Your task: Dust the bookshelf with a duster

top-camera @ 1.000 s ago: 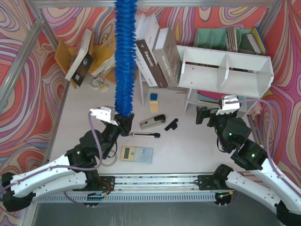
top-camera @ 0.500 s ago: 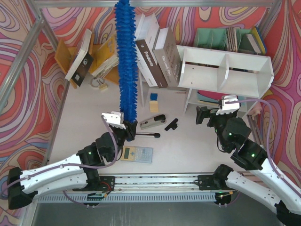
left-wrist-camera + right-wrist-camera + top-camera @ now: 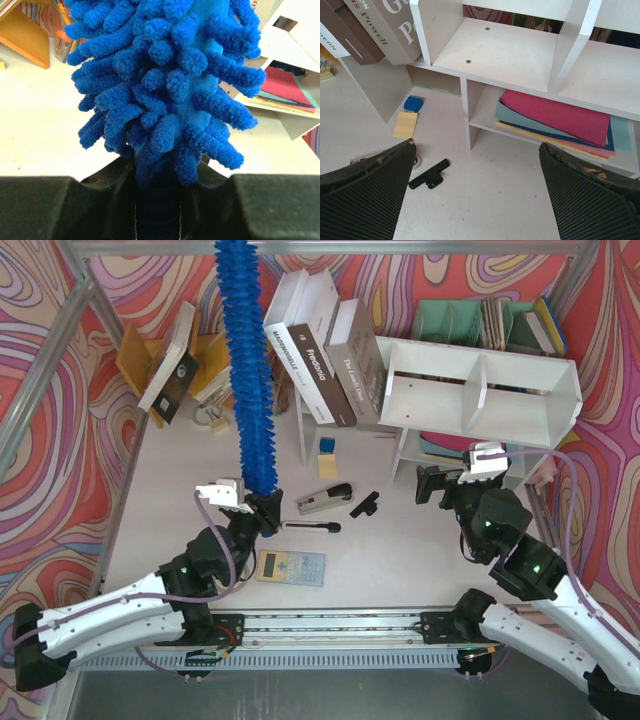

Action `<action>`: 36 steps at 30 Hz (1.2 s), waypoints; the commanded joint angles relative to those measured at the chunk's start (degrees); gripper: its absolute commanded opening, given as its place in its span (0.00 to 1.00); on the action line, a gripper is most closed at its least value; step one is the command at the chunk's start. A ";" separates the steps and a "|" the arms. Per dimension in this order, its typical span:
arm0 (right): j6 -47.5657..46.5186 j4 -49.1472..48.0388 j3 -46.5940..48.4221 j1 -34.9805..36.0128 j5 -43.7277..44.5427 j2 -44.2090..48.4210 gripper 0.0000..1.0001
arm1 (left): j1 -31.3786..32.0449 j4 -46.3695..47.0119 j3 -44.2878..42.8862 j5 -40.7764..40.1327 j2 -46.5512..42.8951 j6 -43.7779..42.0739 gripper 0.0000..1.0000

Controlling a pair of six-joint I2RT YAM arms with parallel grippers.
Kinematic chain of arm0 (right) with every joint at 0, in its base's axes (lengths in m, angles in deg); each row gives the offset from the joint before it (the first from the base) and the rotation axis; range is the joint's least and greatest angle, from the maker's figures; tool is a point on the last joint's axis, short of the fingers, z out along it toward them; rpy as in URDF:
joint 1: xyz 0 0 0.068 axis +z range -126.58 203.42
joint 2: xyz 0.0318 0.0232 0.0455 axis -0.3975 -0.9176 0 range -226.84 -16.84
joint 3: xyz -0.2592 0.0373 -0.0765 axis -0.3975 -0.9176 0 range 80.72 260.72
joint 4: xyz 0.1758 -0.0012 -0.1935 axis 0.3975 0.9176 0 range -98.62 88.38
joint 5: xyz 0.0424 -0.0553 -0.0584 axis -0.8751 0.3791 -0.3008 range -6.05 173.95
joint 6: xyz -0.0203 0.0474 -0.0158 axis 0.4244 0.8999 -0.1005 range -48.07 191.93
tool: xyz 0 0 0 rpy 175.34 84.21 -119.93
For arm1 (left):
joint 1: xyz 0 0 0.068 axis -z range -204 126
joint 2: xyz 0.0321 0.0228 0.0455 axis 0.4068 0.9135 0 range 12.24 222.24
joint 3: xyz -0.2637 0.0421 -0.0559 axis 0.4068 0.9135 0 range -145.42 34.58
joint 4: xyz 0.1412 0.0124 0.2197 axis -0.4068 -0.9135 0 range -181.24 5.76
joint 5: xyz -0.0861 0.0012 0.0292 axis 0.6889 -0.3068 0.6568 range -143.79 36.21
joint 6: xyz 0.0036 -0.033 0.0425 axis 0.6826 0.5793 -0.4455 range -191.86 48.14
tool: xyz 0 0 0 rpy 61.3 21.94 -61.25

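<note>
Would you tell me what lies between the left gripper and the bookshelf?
A stapler, a black pen and a black clip lie there, seen in the top view.

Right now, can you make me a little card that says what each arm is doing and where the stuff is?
left tool: shut on the duster at its bottom end, fluffy head pointing up and away
right tool: open, holding nothing, facing the bookshelf
bookshelf spot: back right of the table
papers: coloured, stacked in its lower tier
dusting: duster not touching the bookshelf yet
</note>
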State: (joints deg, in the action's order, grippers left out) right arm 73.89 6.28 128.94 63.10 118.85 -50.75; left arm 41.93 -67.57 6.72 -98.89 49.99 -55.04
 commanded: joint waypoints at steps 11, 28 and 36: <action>0.09 -0.49 -0.06 -0.20 0.28 -0.02 0.99 | -4.97 -1.05 2.62 1.13 0.74 11.79 0.00; -0.10 -0.36 -0.23 -0.16 0.69 0.86 0.99 | -5.20 -0.72 2.10 8.22 13.34 16.66 0.00; 0.00 -0.24 -0.23 -0.14 0.44 0.92 0.99 | -5.37 -5.24 -1.05 5.01 5.92 10.42 0.00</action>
State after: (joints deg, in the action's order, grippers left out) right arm 73.89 6.28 128.94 63.10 118.85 -50.32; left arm 36.94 -72.77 8.21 -91.11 60.46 -40.22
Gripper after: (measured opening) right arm 0.987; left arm 0.344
